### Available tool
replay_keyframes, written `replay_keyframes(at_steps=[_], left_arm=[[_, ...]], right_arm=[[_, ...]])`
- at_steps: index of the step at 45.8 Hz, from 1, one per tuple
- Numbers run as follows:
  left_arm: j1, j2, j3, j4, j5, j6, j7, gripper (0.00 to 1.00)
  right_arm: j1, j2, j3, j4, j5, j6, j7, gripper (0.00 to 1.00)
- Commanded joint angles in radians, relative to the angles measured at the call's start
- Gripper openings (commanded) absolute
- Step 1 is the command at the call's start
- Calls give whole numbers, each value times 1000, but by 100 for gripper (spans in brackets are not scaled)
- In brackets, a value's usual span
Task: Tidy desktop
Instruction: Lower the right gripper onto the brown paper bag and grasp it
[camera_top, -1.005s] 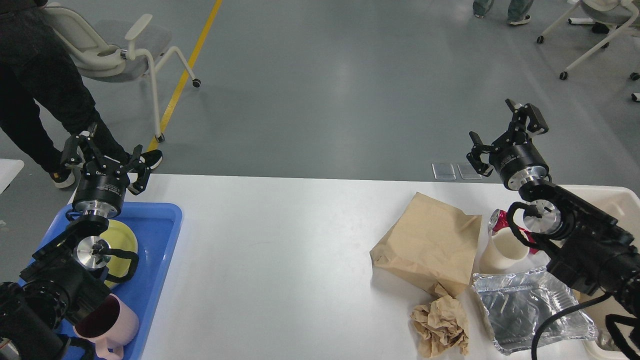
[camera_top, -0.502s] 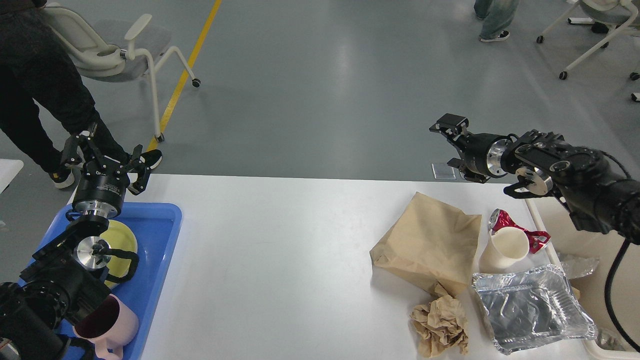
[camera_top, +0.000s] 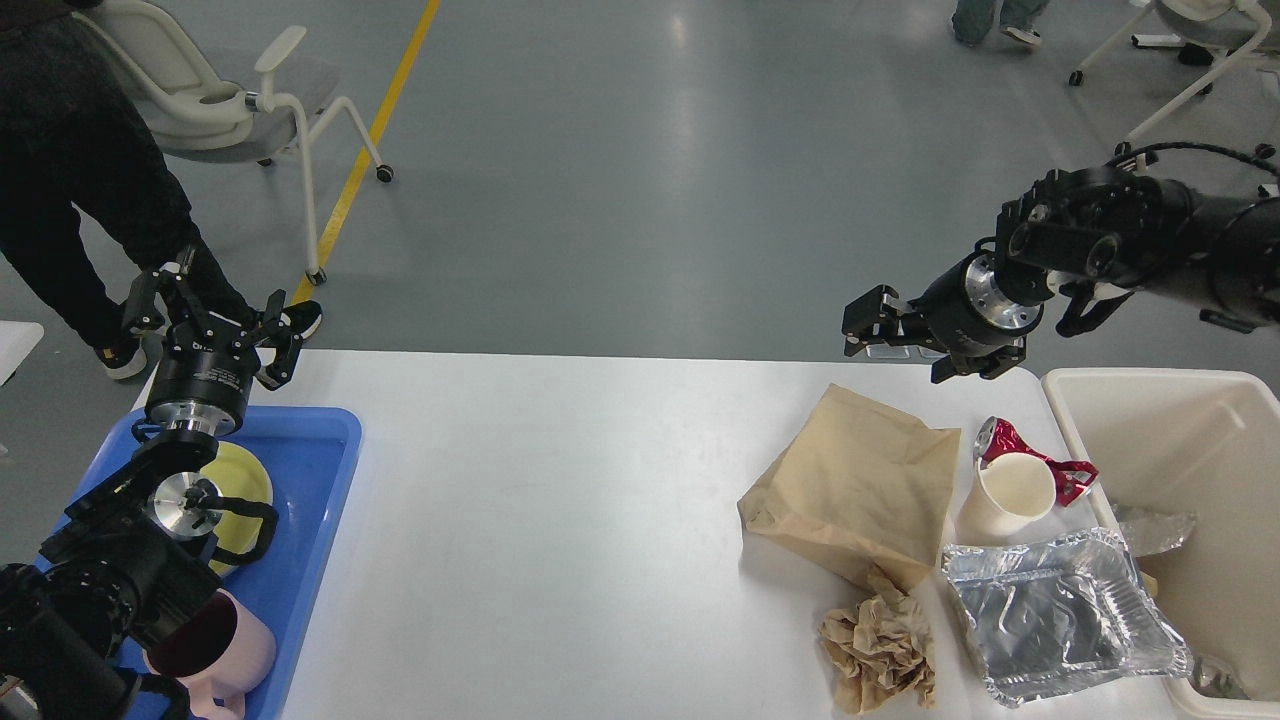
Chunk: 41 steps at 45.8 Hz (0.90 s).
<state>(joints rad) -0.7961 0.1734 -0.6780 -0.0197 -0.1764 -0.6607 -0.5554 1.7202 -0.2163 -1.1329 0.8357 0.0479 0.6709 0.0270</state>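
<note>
The white desktop (camera_top: 560, 500) fills the lower view. On its right lie a brown paper bag (camera_top: 860, 485), a crumpled brown paper wad (camera_top: 880, 650), a foil tray (camera_top: 1060, 615), a white paper cup (camera_top: 1010, 495) and a crushed red can (camera_top: 1010, 445). My right gripper (camera_top: 890, 345) is open and empty. It points down, above the table's far edge just behind the bag. My left gripper (camera_top: 212, 318) is open and empty, raised above the far end of the blue tray (camera_top: 310, 500).
The blue tray holds a yellow plate (camera_top: 245, 480) and a pink mug (camera_top: 215, 650). A cream bin (camera_top: 1180, 460) with a foil scrap (camera_top: 1155, 530) stands at the right edge. A person's legs (camera_top: 90, 200) and a chair (camera_top: 250, 100) are behind the left corner.
My right arm has moved off the cup and bin area and swung back. Its gripper now points down over the table's far edge. The left arm has not moved.
</note>
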Motion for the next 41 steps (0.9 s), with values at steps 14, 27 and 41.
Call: replay_keyframes(at_steps=[14,27,41], left_arm=[[0,0,0,1,0,1,0,96],[0,0,0,1,0,0,0,96],[0,0,0,0,0,0,0,96]], right_arm=[[272,38,-159,95,-16,289,-1,100],[20,6,-125,45,-16,283,-4,100],[-227,-58,18,-101,-13,257,-6,100]])
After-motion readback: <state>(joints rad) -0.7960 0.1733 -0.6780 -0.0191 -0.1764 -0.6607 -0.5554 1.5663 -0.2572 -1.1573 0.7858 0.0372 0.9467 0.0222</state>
